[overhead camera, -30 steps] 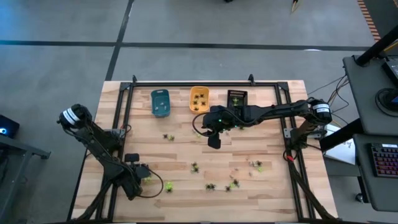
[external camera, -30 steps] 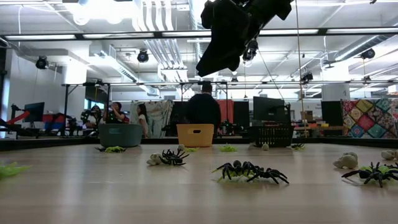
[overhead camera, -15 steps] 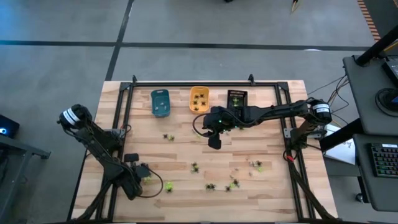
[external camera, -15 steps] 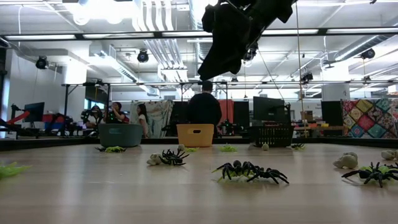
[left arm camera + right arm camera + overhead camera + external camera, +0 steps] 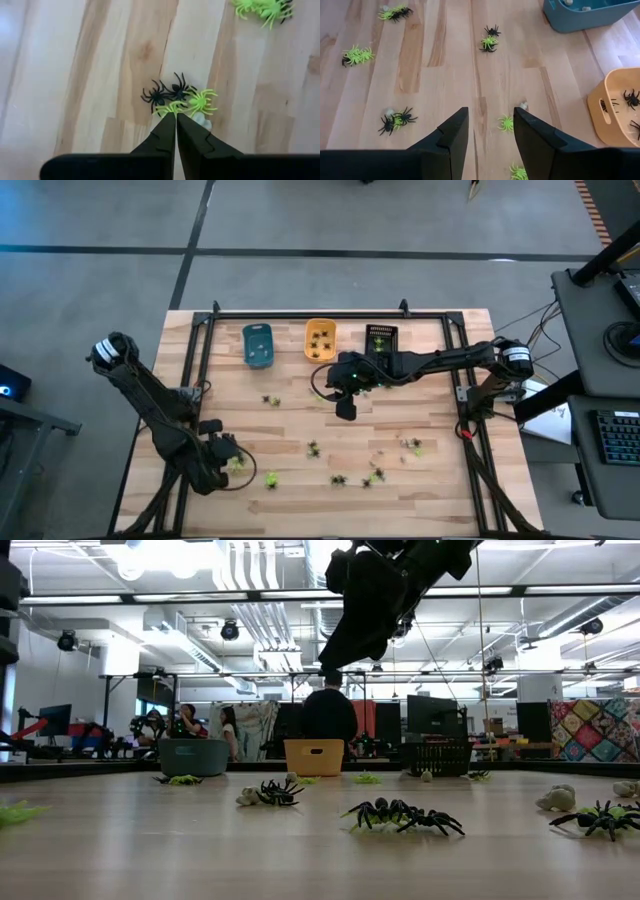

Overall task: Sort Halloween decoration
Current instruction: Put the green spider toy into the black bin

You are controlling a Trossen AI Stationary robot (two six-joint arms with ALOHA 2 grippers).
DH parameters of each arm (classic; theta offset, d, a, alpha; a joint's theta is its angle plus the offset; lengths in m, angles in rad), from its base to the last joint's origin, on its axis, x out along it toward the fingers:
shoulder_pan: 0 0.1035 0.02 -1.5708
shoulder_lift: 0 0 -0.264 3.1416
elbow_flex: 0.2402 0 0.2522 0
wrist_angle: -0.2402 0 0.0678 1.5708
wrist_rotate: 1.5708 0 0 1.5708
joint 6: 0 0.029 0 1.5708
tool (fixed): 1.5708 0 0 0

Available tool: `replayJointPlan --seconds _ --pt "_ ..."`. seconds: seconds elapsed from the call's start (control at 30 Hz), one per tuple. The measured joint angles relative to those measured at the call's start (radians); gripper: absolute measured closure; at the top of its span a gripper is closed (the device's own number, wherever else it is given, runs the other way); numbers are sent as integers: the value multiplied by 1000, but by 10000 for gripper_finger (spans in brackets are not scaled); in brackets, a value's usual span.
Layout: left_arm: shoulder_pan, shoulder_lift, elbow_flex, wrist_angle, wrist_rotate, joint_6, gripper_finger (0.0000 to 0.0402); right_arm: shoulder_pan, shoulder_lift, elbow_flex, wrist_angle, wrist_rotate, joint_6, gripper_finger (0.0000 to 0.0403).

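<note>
Tiny spider figures, black, yellow-green and pale, lie scattered on the wooden table (image 5: 300,425), with a cluster (image 5: 172,92) just beyond my left gripper's tips. My left gripper (image 5: 176,115) hangs over the table's near left part (image 5: 228,463), shut with nothing between its fingers. My right gripper (image 5: 491,122) hovers open above the table's middle (image 5: 343,408), with nothing between its fingers. Below it on the boards lies a yellow-green spider (image 5: 506,122). My left gripper's two fingers are shut on each other at the very tips. The fingers come steeply from above. A yellow-green spider shows past the tips, at the cluster of spiders; whether it touches them I cannot tell.
Three small trays stand in a row at the far side: blue (image 5: 258,345), orange (image 5: 320,338) holding black spiders, and black (image 5: 380,340). More figures lie near the front edge (image 5: 340,480) and right (image 5: 412,445). Dark frame rails (image 5: 195,370) run along the table's sides. People stand in the room behind.
My left arm has lifted its gripper a little above the near left part of the table, and its upper joint has swung toward the far left. My right arm has kept still.
</note>
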Motion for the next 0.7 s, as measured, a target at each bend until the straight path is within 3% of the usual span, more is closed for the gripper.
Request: replayJointPlan --seconds 0.3,0.7 --pt "-6 15 0 20 -15 29 393 0 0 -88 102 0 12 257" --pt "-14 126 -3 30 -5 145 269 0 0 -111 141 -2 20 257"
